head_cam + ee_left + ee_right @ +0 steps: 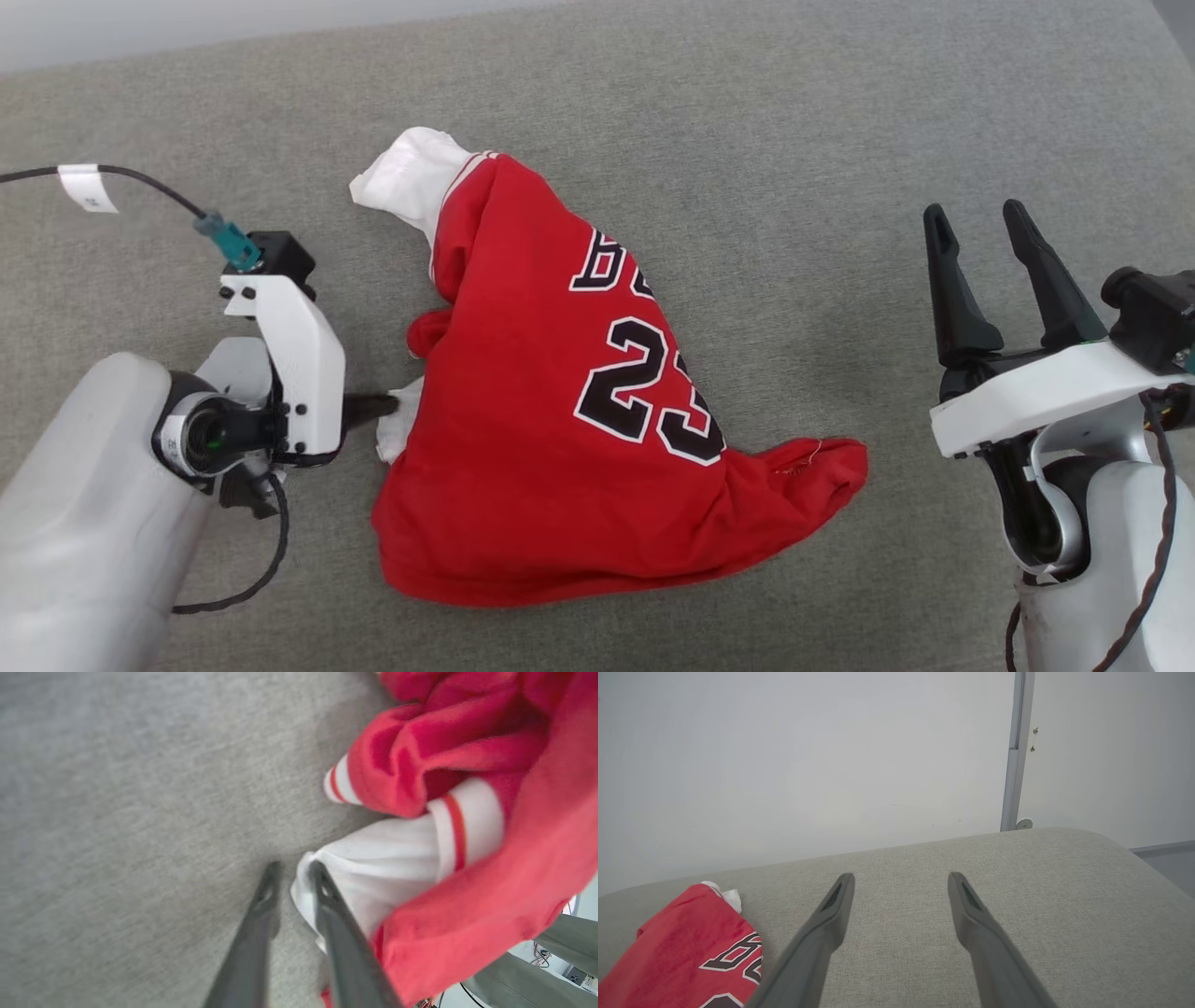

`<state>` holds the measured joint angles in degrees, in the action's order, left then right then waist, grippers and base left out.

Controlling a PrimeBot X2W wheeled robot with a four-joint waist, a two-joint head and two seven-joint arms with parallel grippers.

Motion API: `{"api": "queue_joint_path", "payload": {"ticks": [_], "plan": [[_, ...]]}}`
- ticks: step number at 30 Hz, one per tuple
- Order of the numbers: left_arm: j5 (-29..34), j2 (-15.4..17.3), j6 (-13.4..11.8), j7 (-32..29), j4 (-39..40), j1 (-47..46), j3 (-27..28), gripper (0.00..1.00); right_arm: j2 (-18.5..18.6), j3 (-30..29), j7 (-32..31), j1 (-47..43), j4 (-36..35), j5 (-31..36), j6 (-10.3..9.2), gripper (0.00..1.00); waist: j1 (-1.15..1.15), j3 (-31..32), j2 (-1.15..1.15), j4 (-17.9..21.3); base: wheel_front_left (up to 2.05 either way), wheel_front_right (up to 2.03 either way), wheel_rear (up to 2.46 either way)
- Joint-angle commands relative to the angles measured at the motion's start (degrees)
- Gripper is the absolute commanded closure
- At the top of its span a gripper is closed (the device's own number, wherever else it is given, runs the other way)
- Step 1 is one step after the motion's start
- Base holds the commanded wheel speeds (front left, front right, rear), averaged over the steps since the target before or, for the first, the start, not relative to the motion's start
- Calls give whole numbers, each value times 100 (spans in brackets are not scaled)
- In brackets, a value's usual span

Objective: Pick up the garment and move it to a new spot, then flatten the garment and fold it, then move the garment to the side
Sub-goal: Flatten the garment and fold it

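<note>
While the garment (560,439) is lying crumpled mid-way across the grey cushion (747,140), the left end effector (294,867) is sitting at its white sleeve (387,858), fingers nearly together; can't tell if it's gripping. Right end effector (974,213) is hovering wide open, well right of it.

Grey fabric surface (1064,882) before a plain white wall (784,765) with a vertical strip (1015,751).

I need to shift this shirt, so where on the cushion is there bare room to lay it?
Widest bare patch: the grey cushion between the shirt and the right gripper. Also the strip beyond the shirt, up to the cushion's far edge. Crowded on the left, where the left gripper sits at the white sleeve.
</note>
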<state>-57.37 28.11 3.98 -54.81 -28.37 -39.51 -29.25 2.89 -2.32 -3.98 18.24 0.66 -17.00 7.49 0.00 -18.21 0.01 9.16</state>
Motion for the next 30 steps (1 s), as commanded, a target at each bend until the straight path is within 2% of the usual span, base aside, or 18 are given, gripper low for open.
{"api": "queue_joint_path", "payload": {"ticks": [1, 7, 15, 21, 30], "plan": [[-61, -104, -67, -92, -182, 308, -105, 100, 0, -28, 40, 61, 8, 26, 0, 0, 0, 14, -1, -36, 0, 0, 0], [-145, 35, -119, -27, -57, 136, 82, 100, 0, -57, 49, 49, 20, 50, 0, 0, 0, 75, -1, -130, 0, 0, 0], [-206, 338, -235, 103, 502, 136, 374, 100, 1, -95, 23, -46, 23, 74, 0, 0, 0, 254, -1, -322, 0, 0, 0], [-217, 738, -415, 269, 1082, 340, 671, 100, 0, -115, -3, -115, 18, 95, 0, 0, 0, 387, -1, -435, 0, 0, 0], [251, 1581, -740, 637, 1653, 877, 954, 100, 0, -119, -52, -224, -25, 88, 0, 0, 0, 495, -1, -490, 0, 0, 0]]}}
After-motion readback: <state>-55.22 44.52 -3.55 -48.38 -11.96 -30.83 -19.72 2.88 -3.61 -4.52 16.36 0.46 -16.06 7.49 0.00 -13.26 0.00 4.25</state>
